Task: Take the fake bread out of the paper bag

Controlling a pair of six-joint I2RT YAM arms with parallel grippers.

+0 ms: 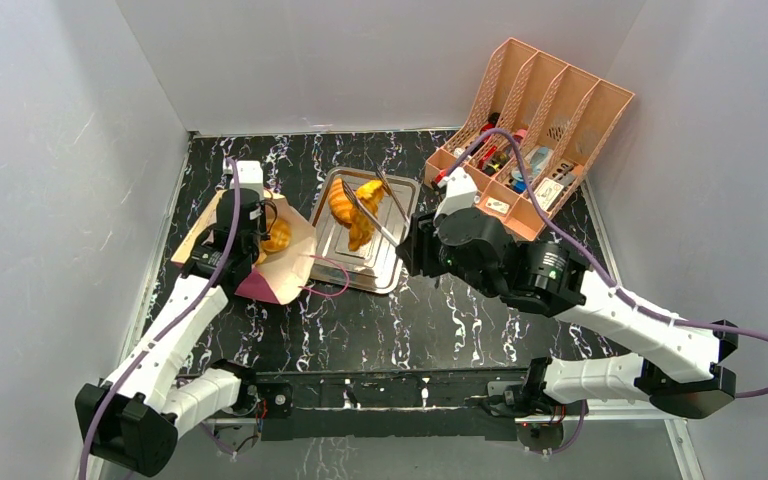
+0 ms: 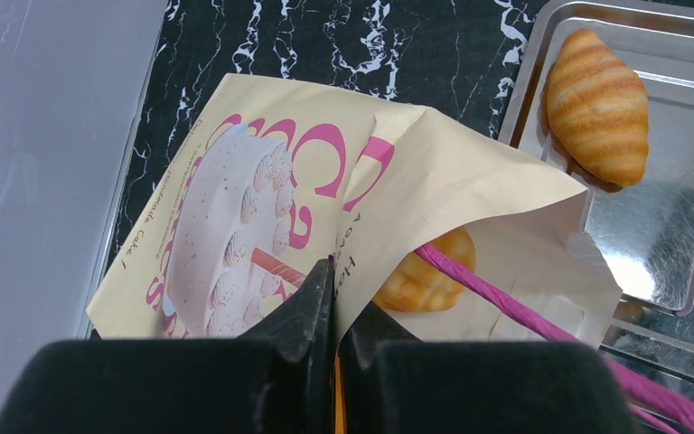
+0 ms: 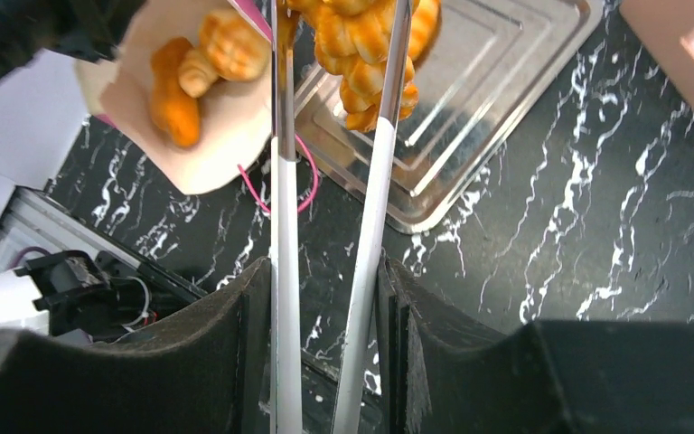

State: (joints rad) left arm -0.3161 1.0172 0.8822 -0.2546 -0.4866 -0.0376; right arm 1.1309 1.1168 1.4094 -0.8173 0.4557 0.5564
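Fake bread (image 1: 358,212) partly out: croissant (image 2: 596,104) on tray (image 2: 678,235), rolls (image 3: 199,68) left in the paper bag (image 2: 262,181). My left gripper (image 2: 334,298) pinches the bag; my right gripper (image 3: 325,298) clamps tongs (image 3: 375,181) holding a loaf (image 3: 361,45).

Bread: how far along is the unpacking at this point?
Partly done. Done: one croissant lies on the tray. In hand: the right claw holds tongs pinching a braided loaf over the tray, while the left claw is shut on the edge of the bag. Left: at least three pieces show inside the bag.
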